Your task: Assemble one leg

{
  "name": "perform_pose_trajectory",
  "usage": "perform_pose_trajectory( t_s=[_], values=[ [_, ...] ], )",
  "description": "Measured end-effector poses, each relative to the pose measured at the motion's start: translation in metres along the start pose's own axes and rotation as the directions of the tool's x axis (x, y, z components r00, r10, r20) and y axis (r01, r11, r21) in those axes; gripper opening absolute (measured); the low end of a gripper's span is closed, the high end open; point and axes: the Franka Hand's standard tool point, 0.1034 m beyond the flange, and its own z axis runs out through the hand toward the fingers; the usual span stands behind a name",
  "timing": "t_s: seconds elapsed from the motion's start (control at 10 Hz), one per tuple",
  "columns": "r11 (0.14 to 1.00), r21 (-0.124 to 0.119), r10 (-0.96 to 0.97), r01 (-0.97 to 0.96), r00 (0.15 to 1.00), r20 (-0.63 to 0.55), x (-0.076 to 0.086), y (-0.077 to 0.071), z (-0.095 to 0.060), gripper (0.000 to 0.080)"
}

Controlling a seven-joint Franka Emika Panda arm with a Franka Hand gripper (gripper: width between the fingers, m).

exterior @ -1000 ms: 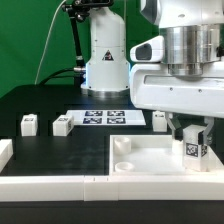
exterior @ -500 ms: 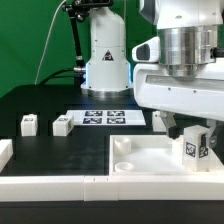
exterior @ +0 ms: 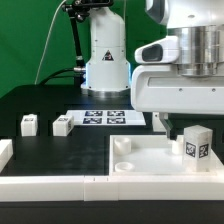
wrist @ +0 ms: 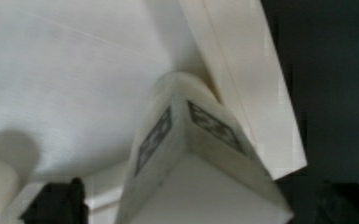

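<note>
A tagged white leg [exterior: 196, 146] is standing upright on the white panel [exterior: 150, 158]; the claw [exterior: 190, 124] is hanging just above it, its fingers apart and gripping nothing

Over the panel [exterior: 150, 160], you have little room: the leg [exterior: 196, 147] stands upright at its corner on the exterior view's right, the wrist housing directly above. Three small blocks [exterior: 29, 124] [exterior: 62, 125] and the marker board [exterior: 107, 118] occupy the dark surface [exterior: 40, 105] beyond.
</note>
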Motion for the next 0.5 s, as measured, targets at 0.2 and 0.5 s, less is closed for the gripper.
perform_pose_trajectory(
  t_s=[0.2, 0.5],
  values=[
    [0.980, -0.005, -0.199, 0.199, 0.980, 0.005, -0.0014, -0.0013, 0.0014, 0.0648],
    [0.869, -0.034, -0.494, 0.494, 0.869, 0.012, -0.0017, -0.0002, 0.0032, 0.0648]
  ],
)
